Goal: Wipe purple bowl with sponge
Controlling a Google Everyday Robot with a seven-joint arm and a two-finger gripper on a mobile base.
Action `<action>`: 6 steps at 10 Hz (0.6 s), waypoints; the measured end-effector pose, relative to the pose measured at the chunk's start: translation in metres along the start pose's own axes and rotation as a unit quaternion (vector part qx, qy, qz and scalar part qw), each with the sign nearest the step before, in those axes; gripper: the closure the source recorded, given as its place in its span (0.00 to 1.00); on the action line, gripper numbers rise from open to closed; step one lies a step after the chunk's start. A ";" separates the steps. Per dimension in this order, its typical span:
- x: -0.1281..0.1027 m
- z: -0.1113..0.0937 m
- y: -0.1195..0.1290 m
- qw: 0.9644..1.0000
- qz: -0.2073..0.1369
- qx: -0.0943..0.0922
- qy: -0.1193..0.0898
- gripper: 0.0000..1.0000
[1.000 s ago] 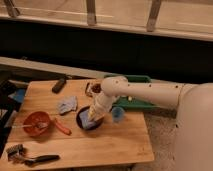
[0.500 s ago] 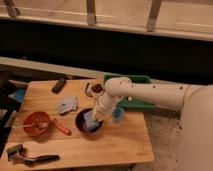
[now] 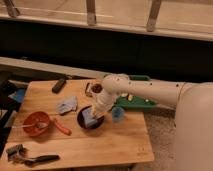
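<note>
gripper: mine, down in the purple bowl, centre of frame | sponge: pale blue, inside bowl beneath my gripper | grasp: cannot tell (hidden from here) | bowl on wooden table

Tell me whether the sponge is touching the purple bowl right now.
Cannot tell. The camera view shows the sponge within the purple bowl, under the gripper, but neither contact nor a gap is plain.
</note>
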 end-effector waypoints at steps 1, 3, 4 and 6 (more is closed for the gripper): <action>0.007 0.002 0.004 1.000 -0.004 -0.001 0.003 1.00; 0.017 -0.001 -0.001 1.000 0.006 0.006 0.006 1.00; 0.017 -0.006 -0.008 1.000 0.013 0.009 0.001 1.00; 0.006 -0.016 -0.019 1.000 0.021 0.020 -0.006 1.00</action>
